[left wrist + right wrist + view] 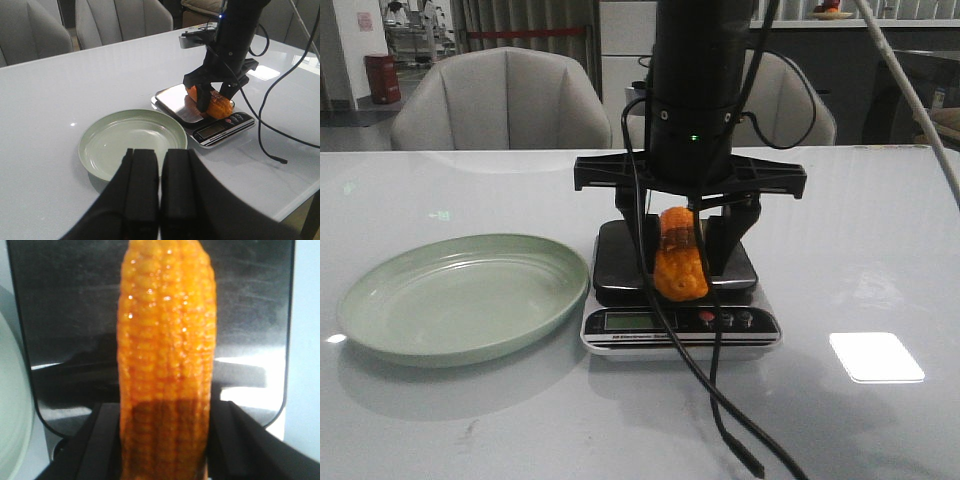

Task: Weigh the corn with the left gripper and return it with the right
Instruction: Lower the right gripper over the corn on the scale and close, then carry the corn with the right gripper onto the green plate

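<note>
The orange-yellow corn (680, 262) is over the black platform of the scale (615, 255), its length running front to back. My right gripper (687, 250) comes down from above and is shut on the corn, one finger on each side. The right wrist view shows the corn (167, 340) between the black fingers (107, 440) above the platform (65, 315). I cannot tell whether the cob still touches the platform. My left gripper (160, 152) is shut and empty, held above the table near the plate, apart from the scale (172, 97) and corn (217, 105).
A pale green empty plate (460, 295) lies left of the scale and shows in the left wrist view (130, 140). Black cables (720, 400) hang from the right arm across the scale's front onto the table. Grey chairs (505, 100) stand behind the table.
</note>
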Action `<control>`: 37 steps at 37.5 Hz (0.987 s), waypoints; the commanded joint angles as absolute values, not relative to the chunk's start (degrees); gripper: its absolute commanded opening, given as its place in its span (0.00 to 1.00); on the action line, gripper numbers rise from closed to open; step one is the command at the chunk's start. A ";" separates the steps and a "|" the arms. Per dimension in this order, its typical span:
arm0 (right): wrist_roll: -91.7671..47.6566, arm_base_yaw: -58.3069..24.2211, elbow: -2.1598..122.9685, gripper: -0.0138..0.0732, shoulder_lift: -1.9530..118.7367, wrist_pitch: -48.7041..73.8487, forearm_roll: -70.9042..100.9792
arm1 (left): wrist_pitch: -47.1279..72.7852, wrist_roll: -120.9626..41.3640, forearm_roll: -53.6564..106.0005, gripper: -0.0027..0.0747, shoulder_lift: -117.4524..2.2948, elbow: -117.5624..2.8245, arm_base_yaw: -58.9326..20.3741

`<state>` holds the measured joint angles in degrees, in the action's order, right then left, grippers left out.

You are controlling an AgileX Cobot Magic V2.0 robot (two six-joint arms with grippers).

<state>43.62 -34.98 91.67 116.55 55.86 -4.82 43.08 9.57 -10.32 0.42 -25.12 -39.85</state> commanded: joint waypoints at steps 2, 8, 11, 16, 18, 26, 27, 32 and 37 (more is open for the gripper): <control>43.78 -36.52 95.67 0.43 113.48 55.16 -5.28 | 38.77 9.73 -10.53 0.18 0.55 -26.39 -39.75; 43.72 -40.41 101.64 0.43 113.61 52.76 -5.13 | 38.77 9.73 -10.53 0.18 0.91 -26.39 -39.75; 43.72 -43.00 103.14 0.43 113.78 48.42 -3.88 | 38.77 9.73 -10.53 0.18 0.89 -26.39 -39.75; 43.72 -45.29 103.16 0.44 115.48 43.01 0.00 | 38.77 9.73 -10.53 0.18 0.89 -26.39 -39.75; 43.72 -45.66 103.34 0.46 116.55 42.14 2.00 | 38.77 9.73 -10.53 0.18 0.89 -26.39 -39.75; 43.72 -47.21 105.79 0.58 121.59 41.39 4.12 | 38.77 9.73 -10.53 0.18 0.89 -26.39 -39.75; 43.72 -47.41 106.10 0.60 122.36 41.30 4.12 | 38.77 9.73 -10.53 0.18 0.89 -26.39 -39.75; 43.72 -47.93 107.39 0.71 124.86 41.32 4.32 | 38.77 9.73 -10.53 0.18 0.89 -26.39 -39.75; 43.72 -47.63 107.85 0.77 125.01 41.39 4.25 | 38.77 9.73 -10.53 0.18 0.89 -26.39 -39.75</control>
<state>43.70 -47.96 105.39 128.97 43.62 4.29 43.08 9.57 -10.32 0.42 -25.03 -39.85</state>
